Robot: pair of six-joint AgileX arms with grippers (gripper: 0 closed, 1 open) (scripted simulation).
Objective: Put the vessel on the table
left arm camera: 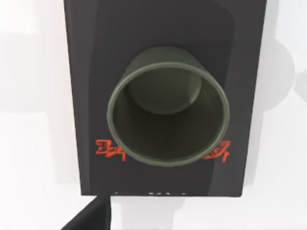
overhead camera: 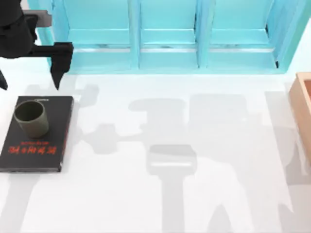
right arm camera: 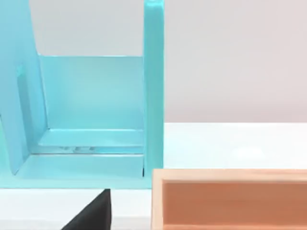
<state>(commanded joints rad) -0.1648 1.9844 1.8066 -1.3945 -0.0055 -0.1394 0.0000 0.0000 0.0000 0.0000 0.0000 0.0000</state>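
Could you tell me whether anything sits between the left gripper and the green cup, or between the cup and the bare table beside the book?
Nothing visible does. The left gripper hangs open just beyond the far edge of the black book, where the vessel stands upright, with only book cover between them. The table to the book's right lies bare.

White table (overhead camera: pixel 194 204), broad and plain. At nine o'clock, flat on it, a black book (overhead camera: pixel 53 141) carrying the olive vessel (overhead camera: pixel 31 118). Along twelve o'clock a turquoise shelf unit (overhead camera: pixel 167 43); at three o'clock a wooden box (overhead camera: pixel 303 104).
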